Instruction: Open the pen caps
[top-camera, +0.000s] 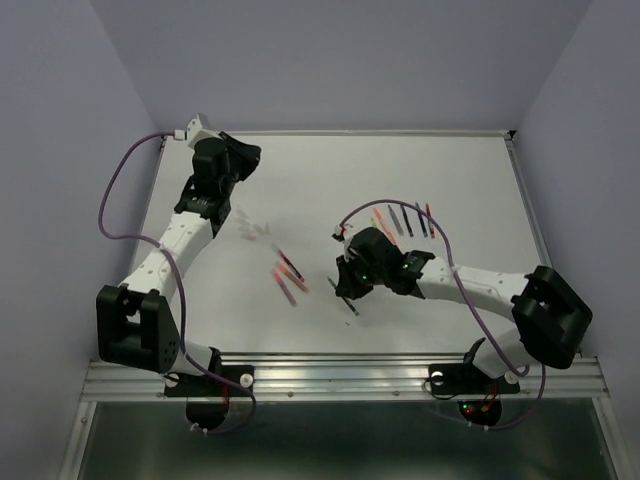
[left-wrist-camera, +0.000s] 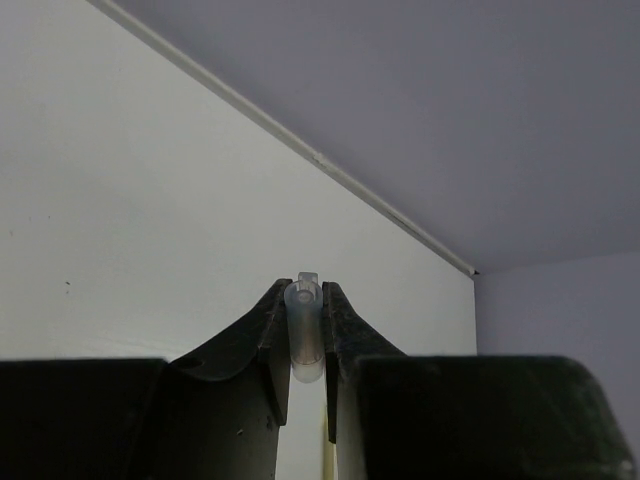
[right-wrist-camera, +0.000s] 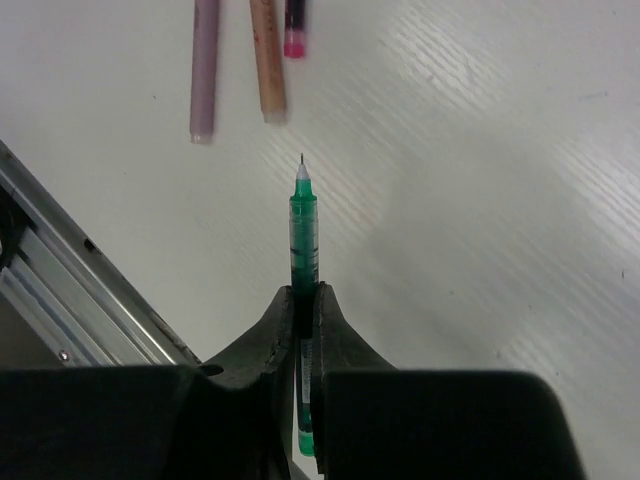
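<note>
At the far left of the white table (top-camera: 450, 170), a small translucent clear plastic pen cap (left-wrist-camera: 303, 340) is pinched between the nearly closed jaws of the left gripper (left-wrist-camera: 304, 305). Near the table's middle, a few pink and red pens (top-camera: 288, 276) are seen lying loose. Just right of them, the right gripper (right-wrist-camera: 304, 300) is clamped on the barrel of a slim green pen (right-wrist-camera: 303, 225), whose fine tip is bared. A row of further pens (top-camera: 405, 220) is laid out farther back and to the right.

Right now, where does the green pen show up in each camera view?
Top external: green pen pokes from the right tool, just right of centre.
Left wrist: not in it; the left tool holds a clear cap.
Right wrist: centre, tip bare, clamped in the right tool.
Shared landmark: the white table.
</note>
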